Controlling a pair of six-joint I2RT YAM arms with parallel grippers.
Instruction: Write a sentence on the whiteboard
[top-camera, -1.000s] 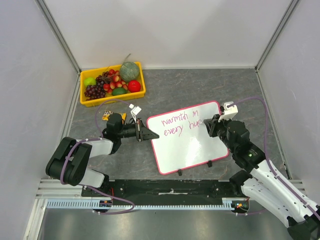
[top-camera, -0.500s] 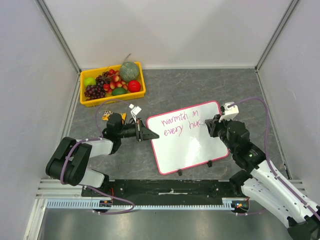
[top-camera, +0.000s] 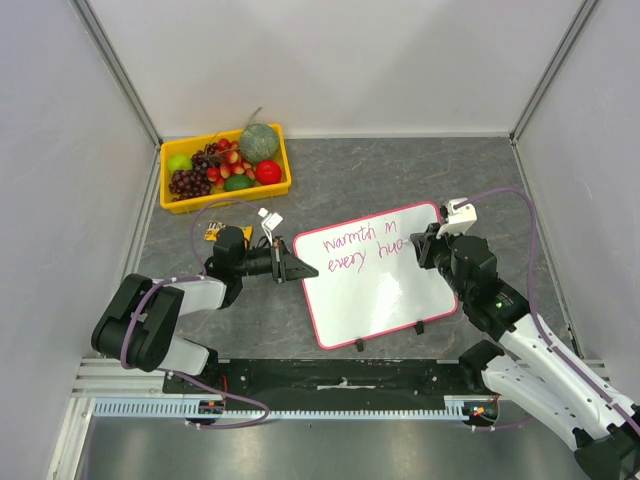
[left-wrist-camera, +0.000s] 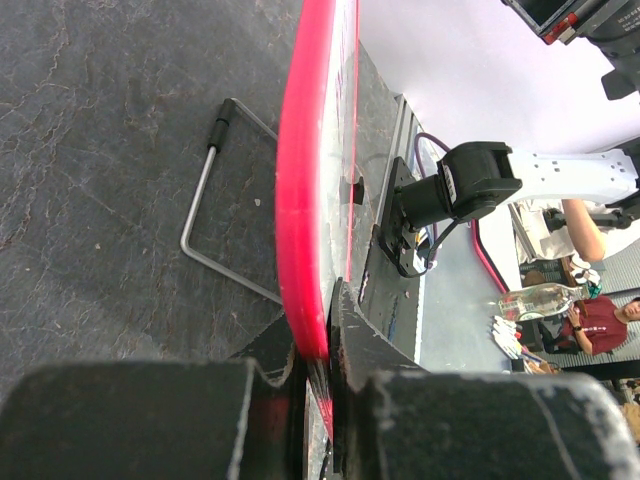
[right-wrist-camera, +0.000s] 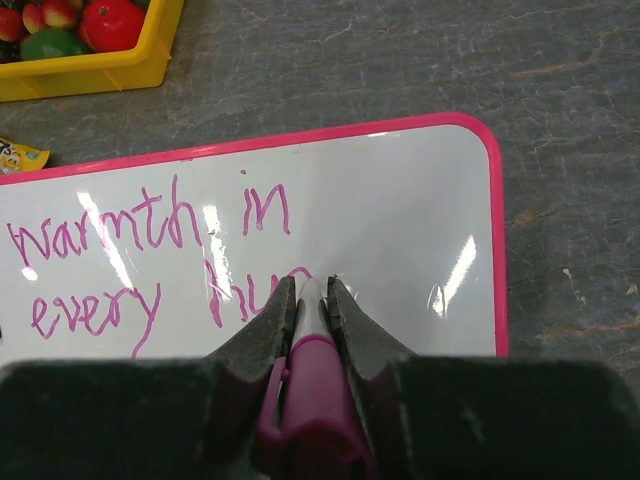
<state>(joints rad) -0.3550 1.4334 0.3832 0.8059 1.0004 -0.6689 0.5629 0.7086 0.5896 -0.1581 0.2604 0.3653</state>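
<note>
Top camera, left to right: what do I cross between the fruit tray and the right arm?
Yellow fruit tray → left pincer, clamped on the whiteboard → the sentence → right pincer, holding the marker.

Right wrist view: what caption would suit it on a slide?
The right gripper holds a magenta marker against the whiteboard, its sentence so far reading "warmth in every hu".

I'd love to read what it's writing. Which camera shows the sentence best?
The right wrist view: the sentence fills the frame, reading "warmth in every hu". The top external view shows it small. The left wrist view sees only the pink edge of the whiteboard, no letters.
</note>
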